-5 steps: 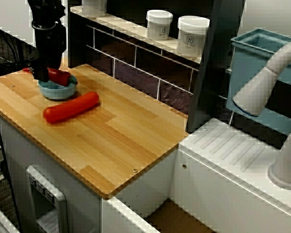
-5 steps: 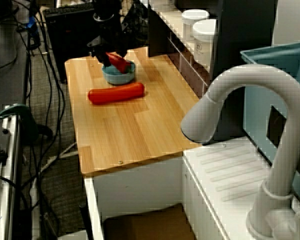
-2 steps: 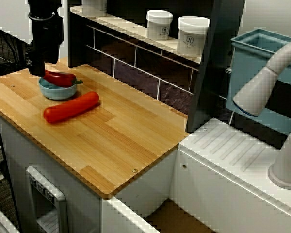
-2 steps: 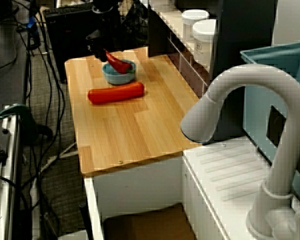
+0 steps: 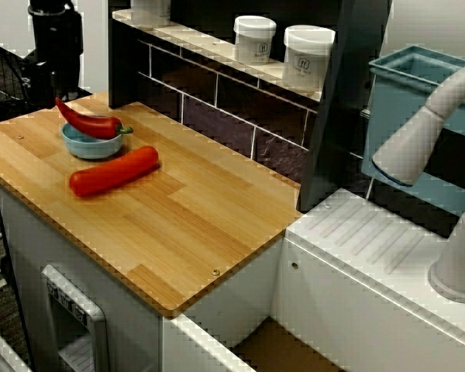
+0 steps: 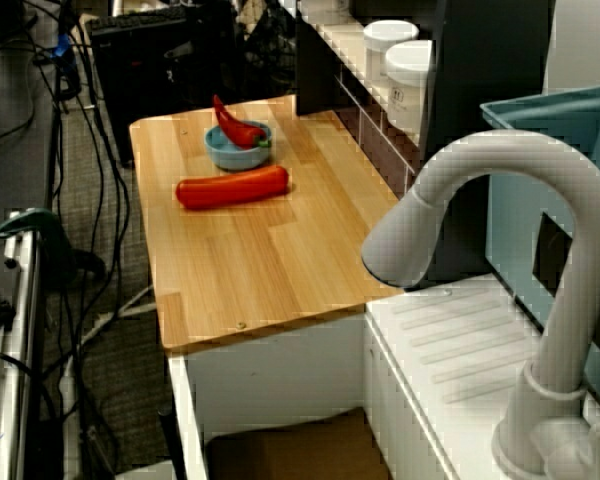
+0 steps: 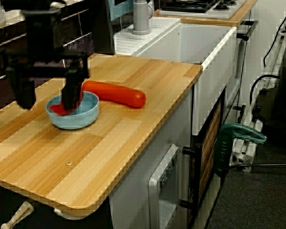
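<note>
A red chili pepper lies across a small blue bowl at the far left of the wooden counter, its tip sticking out over the rim. A long red sausage lies on the wood just in front of the bowl. In the view from the counter's end, my black gripper hangs above and just short of the bowl, open, its fingers wide apart with nothing between them. The view from the sink side shows the pepper free in the bowl; the gripper is lost against the dark background there.
White jars stand on the tiled shelf behind the counter. A dark upright panel separates the counter from a white sink with a grey faucet and a teal bin. Cables lie on the floor.
The gripper opened and let go of the pepper, then rose and drew back to the left, away from the bowl. The pepper now rests in the bowl. The sausage has not moved.
</note>
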Robot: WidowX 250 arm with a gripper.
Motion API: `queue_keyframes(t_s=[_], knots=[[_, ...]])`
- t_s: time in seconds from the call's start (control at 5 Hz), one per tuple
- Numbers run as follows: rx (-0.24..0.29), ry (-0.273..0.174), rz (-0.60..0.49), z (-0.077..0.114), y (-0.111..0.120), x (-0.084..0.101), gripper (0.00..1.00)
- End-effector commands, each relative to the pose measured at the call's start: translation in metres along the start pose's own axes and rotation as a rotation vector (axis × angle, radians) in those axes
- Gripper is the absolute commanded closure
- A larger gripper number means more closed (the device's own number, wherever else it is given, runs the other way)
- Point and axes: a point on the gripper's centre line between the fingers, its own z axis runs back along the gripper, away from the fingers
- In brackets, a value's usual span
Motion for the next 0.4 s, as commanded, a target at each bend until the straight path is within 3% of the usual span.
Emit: queue_keyframes(t_s=[0.0, 0.2], knots=[[0.005, -0.040, -0.058, -0.0003, 0.0251, -0.0176, 0.00], [0.004, -0.042, -0.052, -0.0056, 0.0264, -0.0182, 0.00]])
